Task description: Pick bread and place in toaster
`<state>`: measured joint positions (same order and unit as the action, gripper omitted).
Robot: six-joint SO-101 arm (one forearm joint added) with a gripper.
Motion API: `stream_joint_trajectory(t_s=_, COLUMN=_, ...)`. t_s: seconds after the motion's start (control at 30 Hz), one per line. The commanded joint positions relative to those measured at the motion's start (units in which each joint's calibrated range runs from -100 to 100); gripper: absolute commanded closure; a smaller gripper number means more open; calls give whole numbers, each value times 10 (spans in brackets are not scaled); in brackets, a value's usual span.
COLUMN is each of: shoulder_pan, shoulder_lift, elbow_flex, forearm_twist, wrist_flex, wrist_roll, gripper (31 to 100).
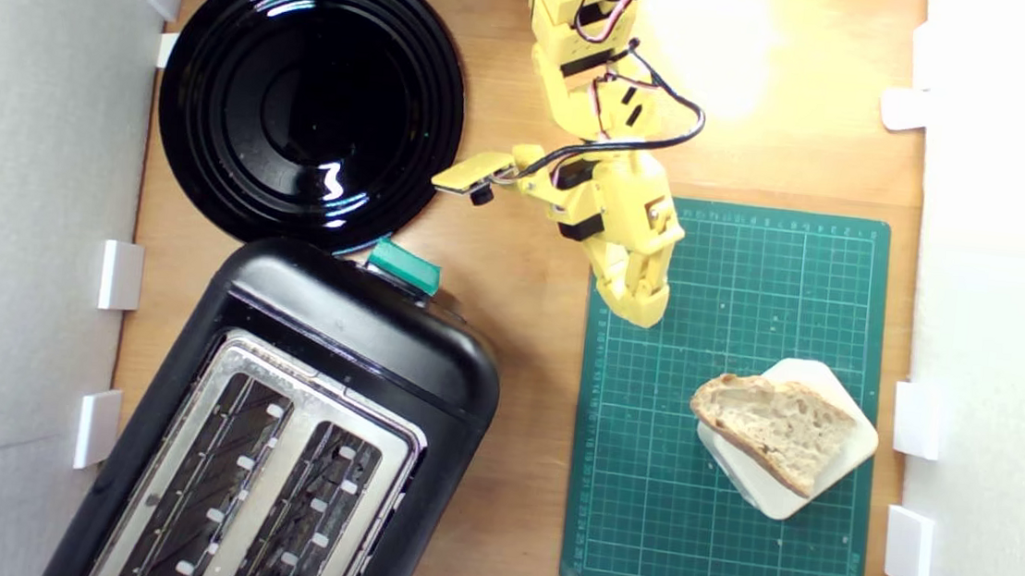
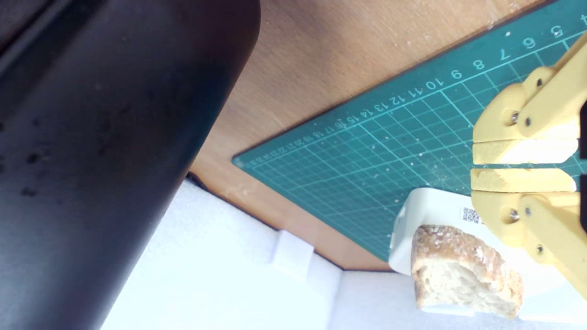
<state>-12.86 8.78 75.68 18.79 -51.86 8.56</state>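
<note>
The bread [image 1: 774, 429], a tan half-oval slice with a brown crust, lies on a cream rounded-square block [image 1: 840, 411] on the green cutting mat [image 1: 714, 528]. In the wrist view the bread [image 2: 463, 272] shows its crust edge on the block [image 2: 426, 211]. My yellow gripper [image 1: 641, 304] hangs over the mat's upper-left corner in the exterior view, short of the bread, shut with nothing held. Its fingertips [image 2: 523, 166] nearly touch in the wrist view. The black toaster [image 1: 296, 427] with silver top, two slots and green lever [image 1: 403, 266] fills the exterior view's lower left; its dark side [image 2: 105, 137] shows in the wrist view.
A round black plate [image 1: 311, 99] lies at the exterior view's upper left, beside the toaster. White foam walls [image 1: 29, 190] with small white brackets [image 1: 918, 421] line both sides of the wooden table [image 1: 526, 345]. The arm's cables loop above the gripper.
</note>
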Motion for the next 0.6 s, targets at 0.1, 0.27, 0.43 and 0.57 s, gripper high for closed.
stream_joint_trajectory(t_s=0.1, shoulder_pan=-6, shoulder_lift=3, elbow_flex=-23, forearm_twist=-5, wrist_flex=-19, wrist_roll=-1, gripper=994)
stream_joint_trajectory(t_s=0.27, shoulder_pan=-6, shoulder_lift=5, elbow_flex=-42, forearm_twist=-1, wrist_flex=-20, wrist_roll=-44, gripper=994)
stream_joint_trajectory(t_s=0.43, shoulder_pan=-7, shoulder_lift=5, elbow_flex=-49, forearm_twist=4, wrist_flex=-20, wrist_roll=-57, gripper=993)
stream_joint_trajectory(t_s=0.57, shoulder_pan=-19, shoulder_lift=15, elbow_flex=-57, forearm_twist=4, wrist_flex=-41, wrist_roll=-57, gripper=941)
